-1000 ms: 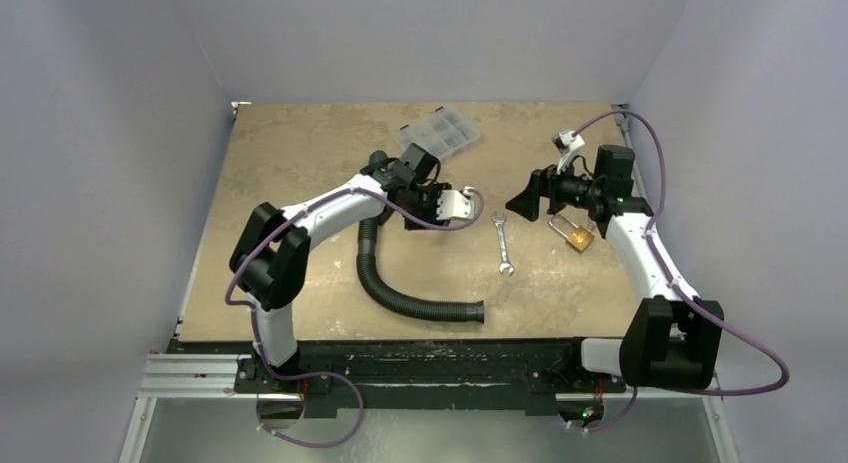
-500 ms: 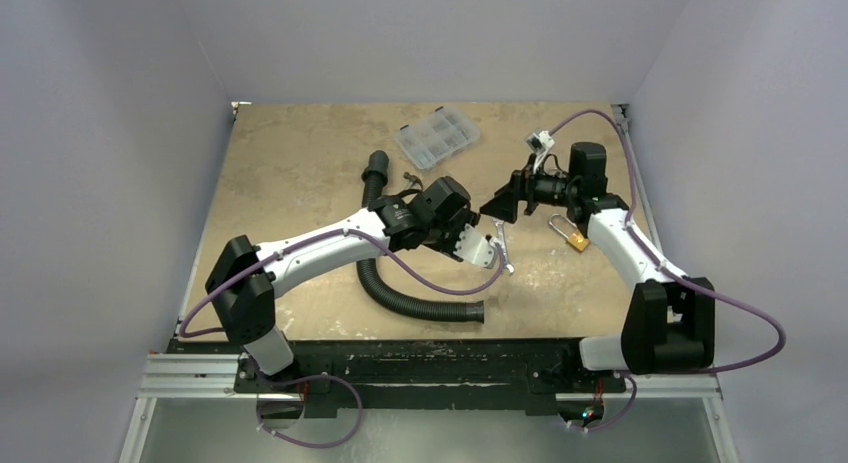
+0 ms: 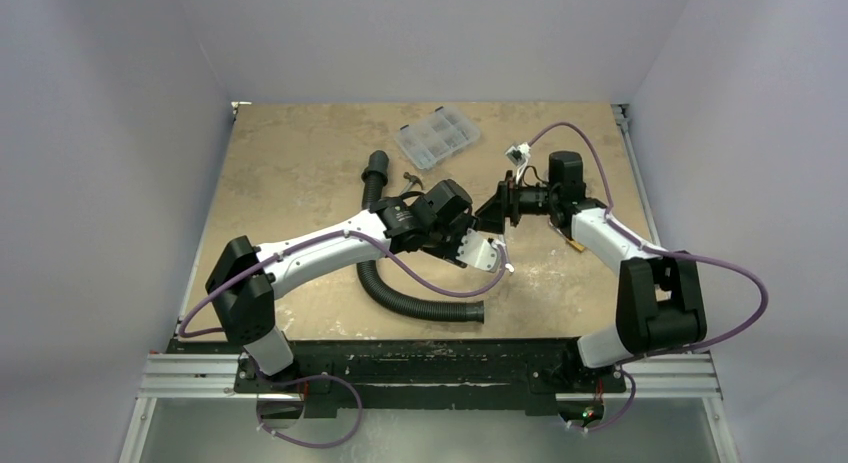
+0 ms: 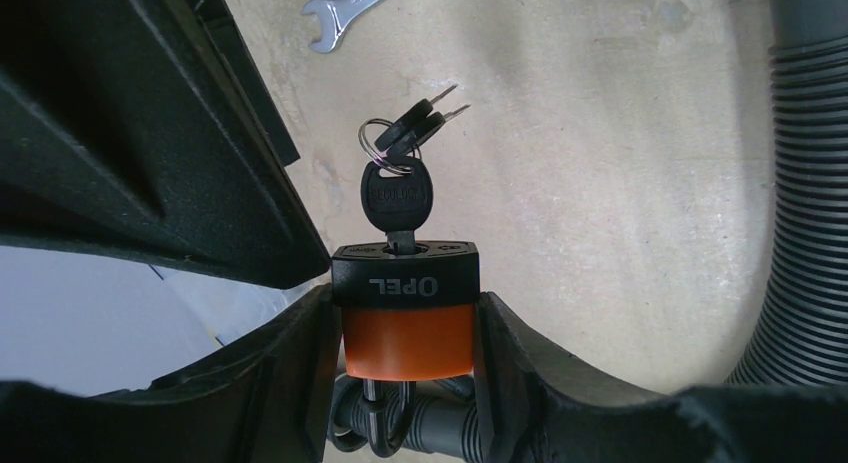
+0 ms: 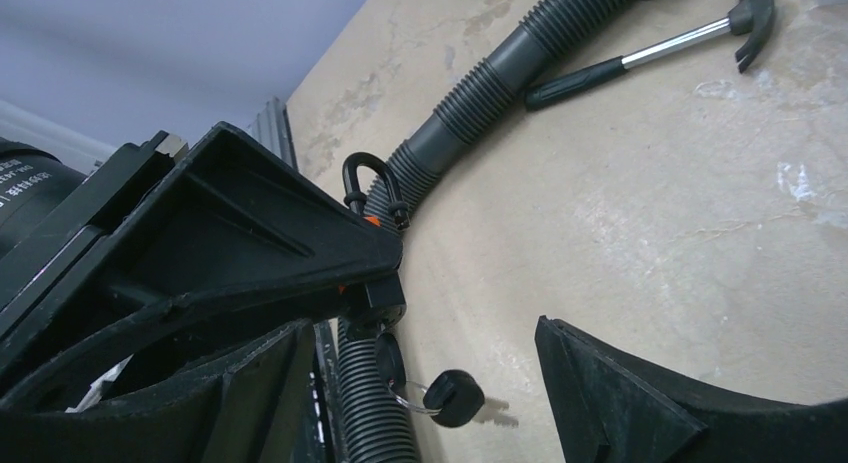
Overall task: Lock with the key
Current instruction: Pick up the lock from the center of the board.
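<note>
Key (image 4: 393,196) in padlock (image 4: 405,328), unseen from above

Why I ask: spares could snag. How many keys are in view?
3. One key sits in the padlock clamped by the left gripper; two spare keys are on its ring. None seen elsewhere.

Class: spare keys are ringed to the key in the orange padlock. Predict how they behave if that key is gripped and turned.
The spare keys will probably swing loosely, since only a thin ring links them to the inserted key. They look small and light, so likely little drag. The padlock should hold firm, clamped by the left gripper.
</note>
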`<state>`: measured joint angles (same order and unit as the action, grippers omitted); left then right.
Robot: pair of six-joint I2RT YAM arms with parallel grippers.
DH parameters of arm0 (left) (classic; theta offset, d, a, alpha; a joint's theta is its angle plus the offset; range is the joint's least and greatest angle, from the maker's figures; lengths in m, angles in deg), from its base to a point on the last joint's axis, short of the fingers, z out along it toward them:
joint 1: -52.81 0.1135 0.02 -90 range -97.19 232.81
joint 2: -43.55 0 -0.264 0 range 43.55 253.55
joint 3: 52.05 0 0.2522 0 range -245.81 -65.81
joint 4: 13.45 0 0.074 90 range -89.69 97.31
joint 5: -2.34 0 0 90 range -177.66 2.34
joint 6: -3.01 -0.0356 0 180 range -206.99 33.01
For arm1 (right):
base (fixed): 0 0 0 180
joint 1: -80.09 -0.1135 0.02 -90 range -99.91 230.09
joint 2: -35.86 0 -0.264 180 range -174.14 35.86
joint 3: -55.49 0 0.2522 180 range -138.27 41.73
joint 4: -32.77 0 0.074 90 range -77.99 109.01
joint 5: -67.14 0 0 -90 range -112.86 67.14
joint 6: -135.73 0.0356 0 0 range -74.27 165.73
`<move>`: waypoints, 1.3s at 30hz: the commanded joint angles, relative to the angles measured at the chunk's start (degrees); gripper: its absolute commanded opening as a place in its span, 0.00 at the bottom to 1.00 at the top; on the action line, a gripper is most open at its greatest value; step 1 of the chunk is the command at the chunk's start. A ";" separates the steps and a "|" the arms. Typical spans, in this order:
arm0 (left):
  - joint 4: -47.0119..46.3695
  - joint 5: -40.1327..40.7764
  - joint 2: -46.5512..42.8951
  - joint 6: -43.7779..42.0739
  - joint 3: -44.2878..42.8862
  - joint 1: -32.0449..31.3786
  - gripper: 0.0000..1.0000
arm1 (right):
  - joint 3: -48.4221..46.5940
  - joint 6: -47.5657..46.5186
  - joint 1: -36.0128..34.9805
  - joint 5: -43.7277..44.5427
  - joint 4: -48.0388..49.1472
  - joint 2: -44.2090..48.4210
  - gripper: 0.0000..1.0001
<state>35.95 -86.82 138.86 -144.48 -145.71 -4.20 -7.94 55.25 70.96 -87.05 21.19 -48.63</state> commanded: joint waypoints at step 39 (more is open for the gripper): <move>-2.42 -8.38 -5.22 13.11 -3.39 2.74 0.62 | 11.55 41.62 -3.61 -13.41 51.47 -6.08 0.00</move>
<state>33.42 -91.21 137.37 -135.65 -146.25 -3.83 3.01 93.92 67.62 -99.00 65.25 -56.46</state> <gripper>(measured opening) 0.557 0.329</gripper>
